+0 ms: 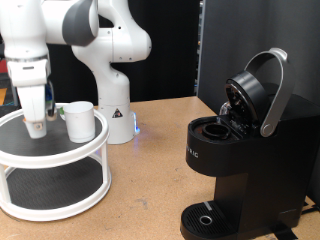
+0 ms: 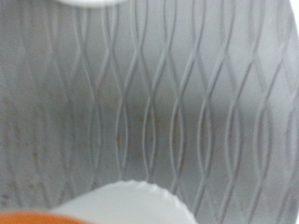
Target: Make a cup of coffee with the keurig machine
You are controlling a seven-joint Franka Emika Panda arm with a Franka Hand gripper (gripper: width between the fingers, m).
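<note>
The keurig machine (image 1: 240, 160) stands at the exterior view's right with its silver-grey handle (image 1: 268, 92) raised and its lid open, so the pod chamber (image 1: 214, 128) is exposed. The white cup (image 1: 80, 122) stands upright on the top tier of a round white stand (image 1: 55, 152) at the left. My gripper (image 1: 37, 127) points down over that tier, just left of the cup and close to the surface. The wrist view shows the tier's grey patterned mat (image 2: 159, 103) and a small white round object with an orange-brown part (image 2: 121, 203) at the frame's edge. No fingers show there.
The white robot base (image 1: 112, 110) stands behind the stand. The stand's lower tier (image 1: 50, 185) has a dark mat. The machine's drip tray (image 1: 205, 219) is bare. Wooden tabletop (image 1: 145, 190) lies between stand and machine. A dark panel is behind the machine.
</note>
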